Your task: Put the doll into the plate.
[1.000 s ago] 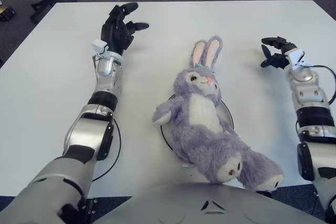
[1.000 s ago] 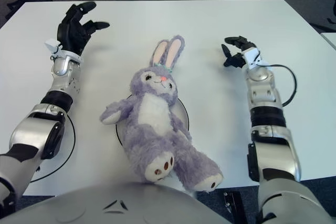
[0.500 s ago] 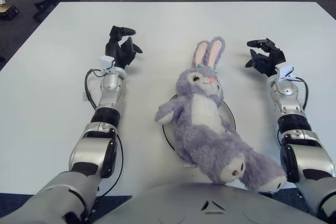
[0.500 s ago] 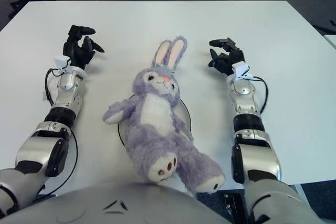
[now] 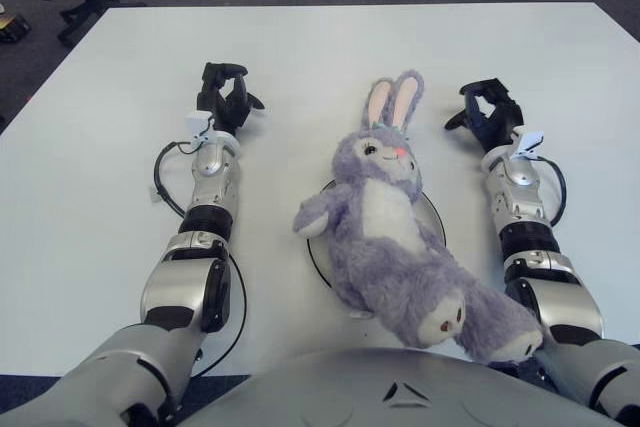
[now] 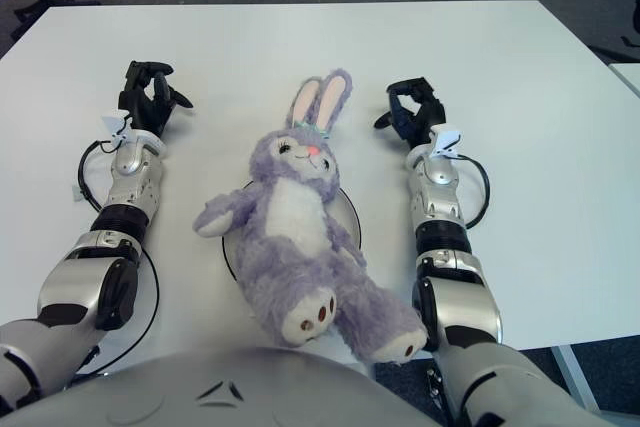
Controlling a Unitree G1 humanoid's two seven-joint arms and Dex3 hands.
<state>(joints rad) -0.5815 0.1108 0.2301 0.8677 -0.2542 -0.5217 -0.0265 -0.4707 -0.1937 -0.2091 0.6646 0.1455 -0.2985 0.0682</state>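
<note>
The purple plush rabbit [image 5: 395,227] lies on its back over the white plate [image 5: 430,215], its torso covering most of the dish so that only arcs of the dark rim show at about 3 and 8 o'clock of its belly; the ears point to 12 o'clock and both feet hang past the rim toward 5 o'clock, close to the near edge of the white table [image 5: 100,147]. Neither hand holds it: the left hand [image 5: 222,99] sits at 10 o'clock of the rabbit, well apart, fingers curled inward on nothing, and the right hand [image 5: 489,113] sits at 2 o'clock, just beside the ears, likewise curled and empty. By the look of it the doll is placed and the step in hand is getting clear. To do that well, each arm should draw away along its own side of the table, the right hand keeping off the ears and the right forearm off the overhanging foot, since a nudge there could drag the soft body off the plate.
</note>
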